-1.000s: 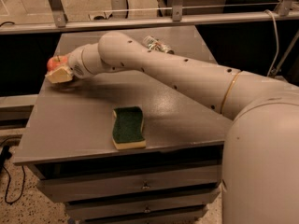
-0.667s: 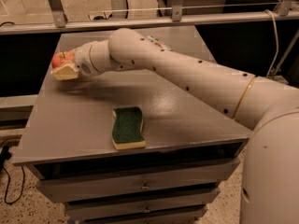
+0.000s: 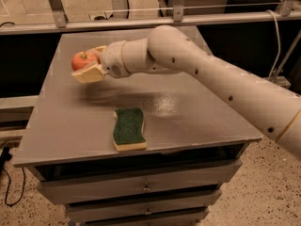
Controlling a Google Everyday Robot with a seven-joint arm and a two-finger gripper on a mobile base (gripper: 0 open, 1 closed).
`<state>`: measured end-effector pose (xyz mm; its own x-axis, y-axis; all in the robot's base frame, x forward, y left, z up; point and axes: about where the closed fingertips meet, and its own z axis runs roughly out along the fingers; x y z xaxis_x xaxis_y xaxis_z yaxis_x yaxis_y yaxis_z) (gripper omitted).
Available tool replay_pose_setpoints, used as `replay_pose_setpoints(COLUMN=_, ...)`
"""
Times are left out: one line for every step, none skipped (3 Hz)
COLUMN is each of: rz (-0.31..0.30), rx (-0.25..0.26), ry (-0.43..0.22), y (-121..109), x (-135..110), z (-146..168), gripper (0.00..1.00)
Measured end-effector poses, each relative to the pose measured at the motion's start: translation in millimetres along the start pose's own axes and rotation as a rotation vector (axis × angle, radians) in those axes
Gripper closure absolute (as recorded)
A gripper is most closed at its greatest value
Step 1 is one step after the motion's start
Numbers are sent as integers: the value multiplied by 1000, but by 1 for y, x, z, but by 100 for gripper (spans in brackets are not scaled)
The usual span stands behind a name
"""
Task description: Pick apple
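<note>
The apple is small, round and red with a short dark stem. It sits between the cream fingers of my gripper, which is shut on it and holds it above the left part of the grey table. My white arm reaches in from the right across the table. A shadow lies on the tabletop below the gripper.
A green and yellow sponge lies near the table's front edge. The table has drawers under its front. A metal rail runs behind the table. A cable hangs at the left.
The gripper with the apple has moved right and up from the table's far left edge, and the arm has swung with it.
</note>
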<state>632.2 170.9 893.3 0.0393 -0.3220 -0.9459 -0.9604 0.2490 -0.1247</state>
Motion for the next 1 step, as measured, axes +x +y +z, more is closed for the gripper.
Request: replay_pose_setpoints(rz=-14, rx=-13, ry=-4, y=3, x=2, z=-14, gripper=100)
